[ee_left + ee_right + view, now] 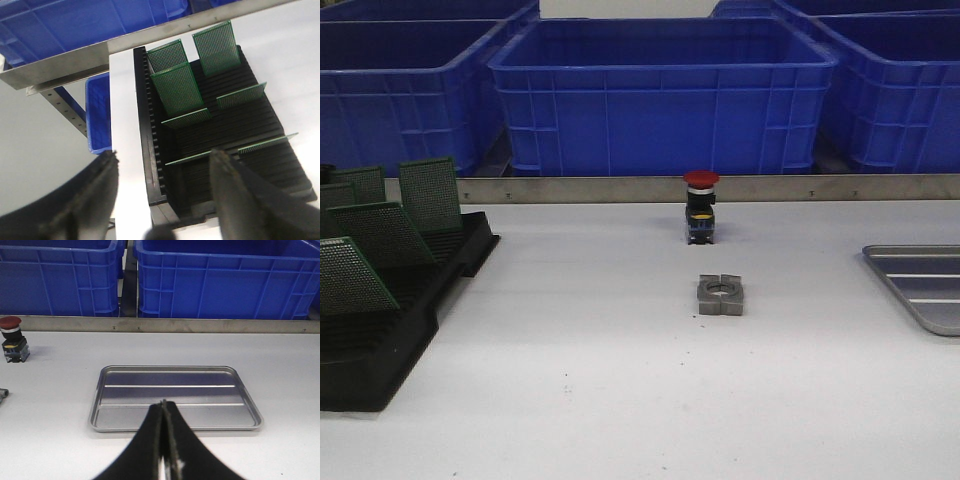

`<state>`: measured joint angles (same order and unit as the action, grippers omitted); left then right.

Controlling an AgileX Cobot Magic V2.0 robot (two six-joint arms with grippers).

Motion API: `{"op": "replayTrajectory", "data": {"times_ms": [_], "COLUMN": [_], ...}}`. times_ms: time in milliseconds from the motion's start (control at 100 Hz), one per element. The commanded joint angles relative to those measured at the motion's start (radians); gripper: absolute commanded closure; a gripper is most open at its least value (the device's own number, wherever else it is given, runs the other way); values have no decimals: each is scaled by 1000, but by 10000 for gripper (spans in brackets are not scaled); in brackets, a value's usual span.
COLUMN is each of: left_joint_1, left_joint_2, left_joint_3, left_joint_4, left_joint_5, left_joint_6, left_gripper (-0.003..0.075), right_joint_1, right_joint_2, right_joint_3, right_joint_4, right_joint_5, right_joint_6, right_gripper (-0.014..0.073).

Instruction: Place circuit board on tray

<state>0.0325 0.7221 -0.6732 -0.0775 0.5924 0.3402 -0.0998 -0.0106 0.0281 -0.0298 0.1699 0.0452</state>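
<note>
Left hand [162, 195] released, fingers half open above black slotted rack [225, 150]. Circuit board [179, 88] upright in a rack slot among several like boards, at left of white bench [600, 380]. Right hand [163, 440] clenched on nothing, fingertips touching, above near rim of empty tray [175, 427] at bench right. Red-capped push button [701, 205] and grey metal block [721, 294] mid-bench; blue crates [660, 95] behind.
</note>
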Motion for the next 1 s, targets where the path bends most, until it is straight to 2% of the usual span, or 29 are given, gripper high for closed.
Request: {"op": "replayTrajectory", "data": {"times_ms": [0, 90, 260, 360, 440, 700, 990], "left_joint_1": [3, -10, -69, -116, -147, -197, -204], "left_joint_2": [66, 139, 277, 352, 417, 610, 782], "left_joint_3": [-67, -104, -168, -187, -198, -242, -255], "left_joint_4": [-56, -137, -362, -369, -369, -369, -367], "left_joint_5": [-26, 17, 111, 121, 111, 111, 97], "left_joint_6": [154, 369, 932, 1114, 1155, 1157, 1157], "left_gripper": [239, 244, 244, 244, 244, 244, 262], "right_joint_1": [1, 1, 1, 1, 1, 1, 1], "right_joint_2": [-19, -19, -19, -19, -19, -19, -19], "right_joint_3": [1, 1, 1, 1, 1, 1, 1], "right_joint_4": [-2, -2, -2, -2, -2, -2, -2], "right_joint_5": [-81, -81, -81, -81, -81, -80, -80], "right_joint_6": [-4, -4, -4, -4, -4, -4, -4], "right_gripper": [652, 652, 652, 652, 652, 652, 652]}}
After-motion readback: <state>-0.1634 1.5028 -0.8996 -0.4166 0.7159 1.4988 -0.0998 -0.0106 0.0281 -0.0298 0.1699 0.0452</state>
